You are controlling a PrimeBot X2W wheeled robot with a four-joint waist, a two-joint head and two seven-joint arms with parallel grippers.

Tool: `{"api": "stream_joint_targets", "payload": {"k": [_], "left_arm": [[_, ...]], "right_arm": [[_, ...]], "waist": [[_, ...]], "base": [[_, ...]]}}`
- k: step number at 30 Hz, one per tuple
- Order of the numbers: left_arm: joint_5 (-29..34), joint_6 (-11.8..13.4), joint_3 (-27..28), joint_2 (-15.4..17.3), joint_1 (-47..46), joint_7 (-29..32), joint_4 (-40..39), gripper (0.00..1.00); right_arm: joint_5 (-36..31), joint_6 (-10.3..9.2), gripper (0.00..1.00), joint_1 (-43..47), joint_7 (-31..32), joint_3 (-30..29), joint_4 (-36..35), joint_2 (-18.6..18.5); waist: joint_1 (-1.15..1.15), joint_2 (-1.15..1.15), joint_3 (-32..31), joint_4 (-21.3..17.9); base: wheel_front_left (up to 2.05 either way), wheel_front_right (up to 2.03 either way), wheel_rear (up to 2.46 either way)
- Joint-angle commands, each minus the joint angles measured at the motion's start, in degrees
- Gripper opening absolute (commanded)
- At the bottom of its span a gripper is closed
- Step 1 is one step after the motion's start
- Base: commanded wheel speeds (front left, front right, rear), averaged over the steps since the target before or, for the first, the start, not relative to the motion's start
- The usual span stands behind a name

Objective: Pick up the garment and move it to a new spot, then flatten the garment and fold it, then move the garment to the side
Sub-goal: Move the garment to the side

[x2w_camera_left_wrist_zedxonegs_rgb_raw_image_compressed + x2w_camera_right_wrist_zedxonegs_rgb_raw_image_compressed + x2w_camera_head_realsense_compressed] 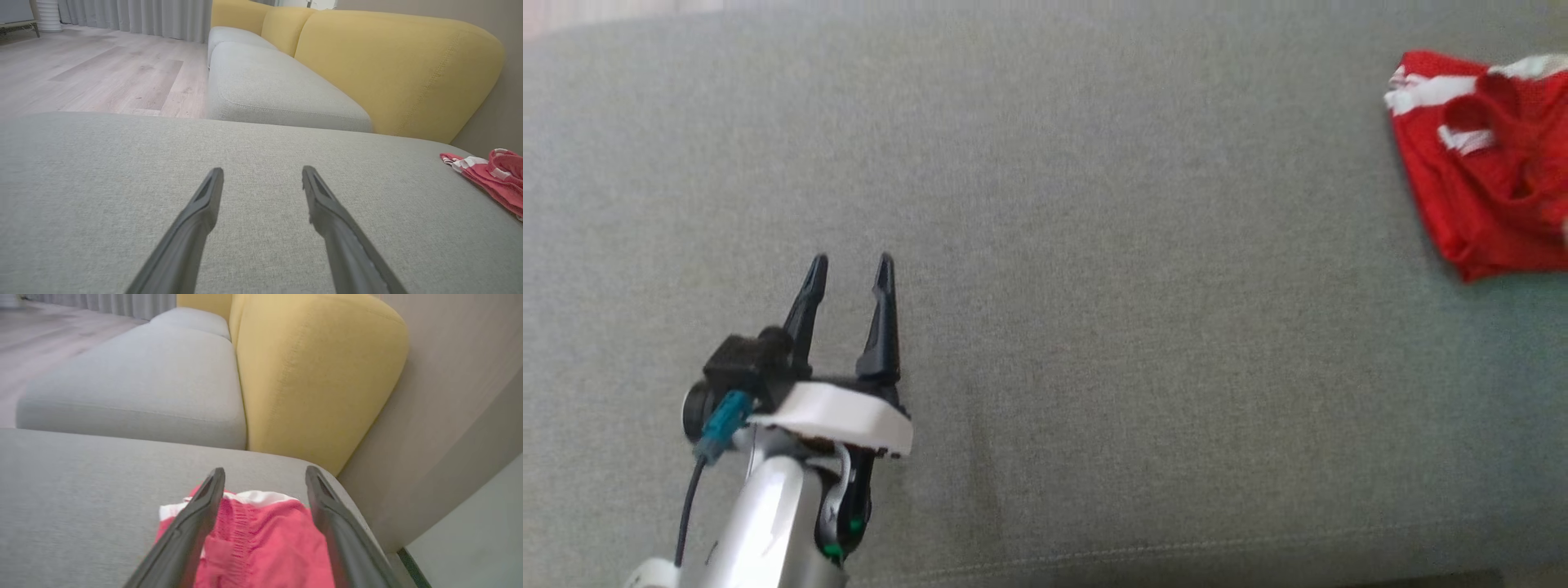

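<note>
The garment is red mesh with white trim and lies folded in a compact pile on the grey cushion at the far right, cut off by the frame edge. In the left wrist view the garment sits at the right edge. My left gripper hovers open over bare cushion at the lower left, far from the garment, and its fingers stand wide with nothing between them. In the right wrist view my right gripper is open just above the garment, which lies loose beneath the spread fingers.
A yellow backrest rises just beyond the garment's end of the cushion, with a beige wall to its right. A second grey seat adjoins the far side. Wood floor and curtains lie beyond.
</note>
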Motion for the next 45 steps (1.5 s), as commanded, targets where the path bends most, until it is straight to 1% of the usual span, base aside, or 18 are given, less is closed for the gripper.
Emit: {"api": "stream_joint_targets", "payload": {"k": [1,4,7,12,13,16,19,23,29,34,45], "left_arm": [[-0.29,-0.11,2.38,0.26,-0.07,-0.7,-1.32,1.0],[-0.63,0.07,2.78,0.26,0.93,-0.7,-0.7,1.0],[-1.05,0.29,3.15,0.26,2.18,-0.7,-0.16,1.0],[-1.47,0.86,4.16,0.26,4.05,-0.7,0.35,1.0],[-1.47,0.86,4.16,0.26,4.05,-0.7,0.35,1.0],[-1.43,1.18,4.66,0.26,4.93,-0.7,0.45,1.0],[-1.84,1.84,5.16,0.26,5.64,-0.7,0.66,1.0],[-2.01,2.44,5.64,0.26,6.51,-0.7,0.8,1.0],[-1.98,3.04,6.2,0.26,7.54,-0.7,0.55,1.0],[-1.75,3.44,6.36,0.26,8.42,-0.7,0.19,1.0],[-1.47,4.1,5.01,0.26,9.03,-0.7,1.03,1.0]], "right_arm": [[-0.38,0.37,1.0,-1.59,-1.01,1.6,-2.19,2.16],[-1.92,0.37,1.0,-0.35,-2.4,0.67,-3.1,7.38],[-3.42,0.37,1.0,3.16,-4.2,-0.95,-5.09,11.95],[-5.43,0.37,1.0,11.83,-6.38,-3.89,-11.66,19.13],[-5.43,0.37,1.0,11.83,-6.38,-3.89,-11.66,19.13],[-6.51,0.37,1.0,17.53,-6.64,-5.41,-16.8,22.74],[-7.77,0.37,1.0,23.04,-7.07,-6.92,-22.58,24.86],[-9.08,0.37,1.0,29.57,-6.84,-8.17,-29.57,26.14],[-3.22,0.37,1.0,36.28,-5.9,-4.94,-35.26,26.27],[-0.76,0.37,1.0,38.15,-5.7,-3.51,-36.08,26.28],[-0.76,0.37,1.0,37.73,-4.94,-2.51,-34.55,26.29]], "waist": [[0.01,0.0,-2.63,0.38],[0.01,0.0,-5.05,0.75],[0.01,0.0,-7.36,1.38],[0.01,0.0,-10.23,2.93],[0.01,0.0,-10.23,2.93],[0.01,0.0,-11.21,3.88],[0.01,0.0,-11.9,4.64],[0.01,0.0,-12.63,5.07],[0.01,0.0,-13.01,5.38],[0.01,0.0,-12.97,5.51],[0.01,0.0,-12.95,6.57]], "base": [[0.0,0.0,0.0],[0.0,0.0,0.0],[0.0,0.0,0.0],[0.0,0.0,0.0],[0.0,0.0,0.0],[0.0,0.0,0.0],[0.0,0.0,0.0],[0.0,0.0,0.0],[0.0,0.0,0.0],[0.0,0.0,0.0],[0.0,0.0,0.0]]}}
